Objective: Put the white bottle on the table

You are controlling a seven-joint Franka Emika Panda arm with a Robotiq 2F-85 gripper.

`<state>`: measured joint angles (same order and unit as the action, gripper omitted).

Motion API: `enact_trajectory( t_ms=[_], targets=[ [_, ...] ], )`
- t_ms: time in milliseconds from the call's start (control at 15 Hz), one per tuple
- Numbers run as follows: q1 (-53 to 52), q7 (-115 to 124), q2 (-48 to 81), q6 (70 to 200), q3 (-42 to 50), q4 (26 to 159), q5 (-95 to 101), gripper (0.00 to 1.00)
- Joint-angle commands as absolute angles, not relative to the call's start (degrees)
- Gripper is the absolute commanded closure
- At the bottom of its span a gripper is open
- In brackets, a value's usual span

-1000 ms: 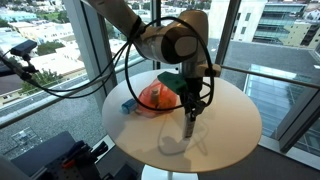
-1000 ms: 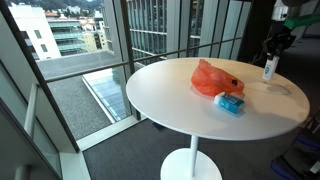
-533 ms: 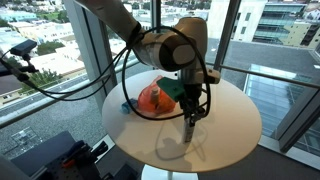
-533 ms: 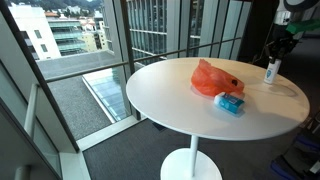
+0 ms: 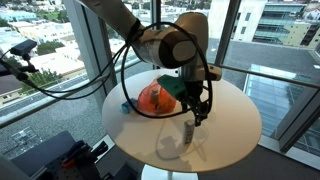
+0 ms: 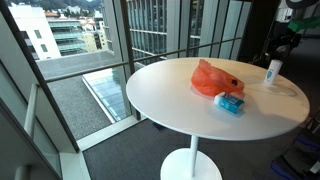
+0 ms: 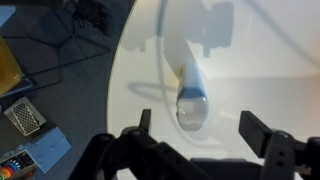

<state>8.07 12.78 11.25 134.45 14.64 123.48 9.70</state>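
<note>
The white bottle (image 5: 190, 133) with a blue band stands upright on the round white table (image 5: 232, 128), near its edge. In the other exterior view the bottle (image 6: 273, 71) stands at the table's (image 6: 170, 92) far side. My gripper (image 5: 198, 112) hangs just above it, open, touching nothing. From the wrist view I look straight down on the bottle (image 7: 192, 92). The gripper (image 7: 198, 122) has one finger on each side of it, well apart from it.
An orange bag (image 5: 155, 97) lies mid-table with a small blue object (image 5: 128, 105) beside it; both show in the other exterior view too, the bag (image 6: 212, 78) and the blue object (image 6: 230, 104). Glass walls surround the table. Cables hang from the arm.
The gripper was shut on the bottle; it has opened. The bottle stays standing on the table.
</note>
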Motion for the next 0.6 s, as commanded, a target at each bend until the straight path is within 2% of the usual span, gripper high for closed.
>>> enact_trajectory(
  t_ms=[0, 533],
  targets=[
    [8.37, 10.29, 7.56, 132.21, 13.18, 124.19, 9.30, 0.00],
    [5.49, 2.91, 3.05, 120.17, 6.99, 123.41, 5.87, 0.00]
  ],
)
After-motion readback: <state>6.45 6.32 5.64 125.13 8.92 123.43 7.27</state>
